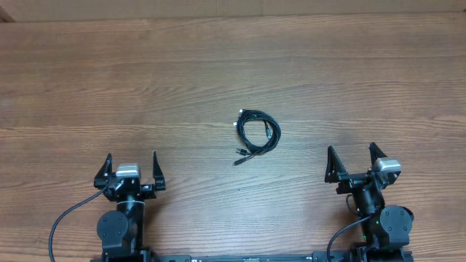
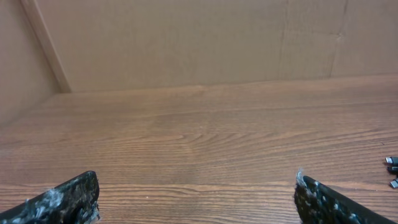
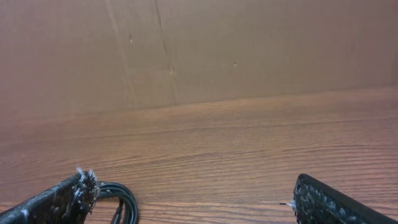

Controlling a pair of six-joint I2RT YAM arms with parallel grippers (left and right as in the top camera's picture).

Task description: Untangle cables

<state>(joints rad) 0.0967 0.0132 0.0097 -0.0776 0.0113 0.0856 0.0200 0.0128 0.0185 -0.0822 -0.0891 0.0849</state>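
A small coil of thin black cables (image 1: pixel 256 133) with silver-tipped plugs lies tangled near the middle of the wooden table (image 1: pixel 218 73). My left gripper (image 1: pixel 132 171) is open and empty at the front left, well apart from the coil. My right gripper (image 1: pixel 354 161) is open and empty at the front right, also apart from it. In the left wrist view a few plug ends (image 2: pixel 392 171) show at the right edge, beyond the open jaws (image 2: pixel 196 199). In the right wrist view a loop of the cables (image 3: pixel 121 198) shows by the left finger of the open jaws (image 3: pixel 189 202).
A cardboard wall (image 2: pixel 186 37) stands along the far edge of the table and also shows in the right wrist view (image 3: pixel 249 43). Thicker black arm cables (image 1: pixel 69 218) run from the robot bases at the front edge.
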